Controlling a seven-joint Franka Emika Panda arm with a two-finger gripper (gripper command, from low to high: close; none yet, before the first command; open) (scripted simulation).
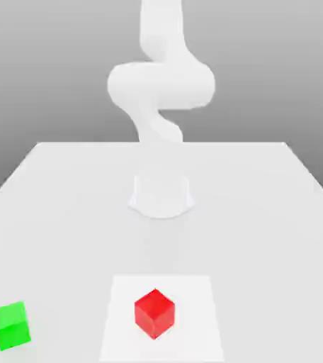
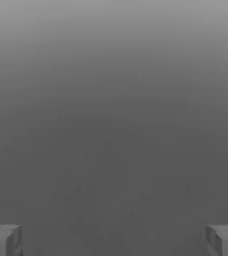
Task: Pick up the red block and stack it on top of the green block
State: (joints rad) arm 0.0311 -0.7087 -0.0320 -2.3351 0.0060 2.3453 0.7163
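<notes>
The red block (image 1: 154, 313) sits on a lighter square patch (image 1: 193, 333) near the front middle of the white table in the exterior view. The green block (image 1: 11, 325) rests at the front, on the exterior view's left, well apart from the red one. In the hand view my gripper (image 2: 114, 240) is open, its two grey fingertips (image 2: 3, 240) standing far apart at the picture's edges with nothing between them and only plain grey behind. The white arm (image 1: 161, 85) rises from its base (image 1: 161, 195) at the table's middle, far from both blocks.
The white table (image 1: 263, 234) stretches wide around the arm's round base. Its far edge runs behind the arm and its sides slant outward toward the front.
</notes>
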